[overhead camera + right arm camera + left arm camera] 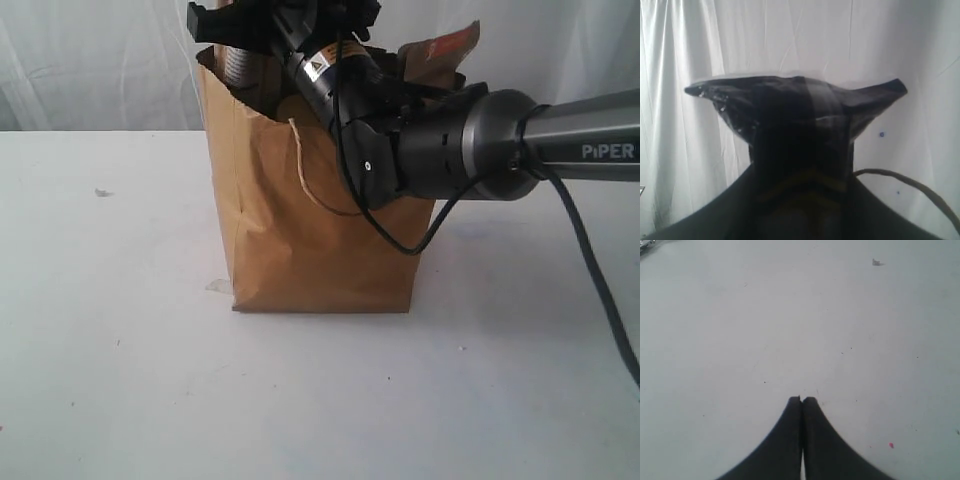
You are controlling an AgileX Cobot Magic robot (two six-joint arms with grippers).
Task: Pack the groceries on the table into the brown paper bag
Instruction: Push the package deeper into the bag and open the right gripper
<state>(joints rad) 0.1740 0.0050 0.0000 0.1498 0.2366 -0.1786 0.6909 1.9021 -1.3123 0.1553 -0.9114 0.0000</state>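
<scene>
Nearing completion, by the look of the scene: no grocery lies on the visible part of the white table [120, 350]. The tall creased brown paper bag [320, 250] stands upright at frame centre. It shows a ribbed silver jar lid [238, 65] at the upper left of its mouth and a brown pouch with orange label [445, 48] at the upper right. One item is outside: a dark glossy crinkled packet [795, 102], held in the right claw [800, 147], whose jaws are clamped on it. In the exterior view this packet is out of frame, above the bag's mouth and not yet inside. Left claw [801, 402]: jaws pressed together, empty, over bare table.
</scene>
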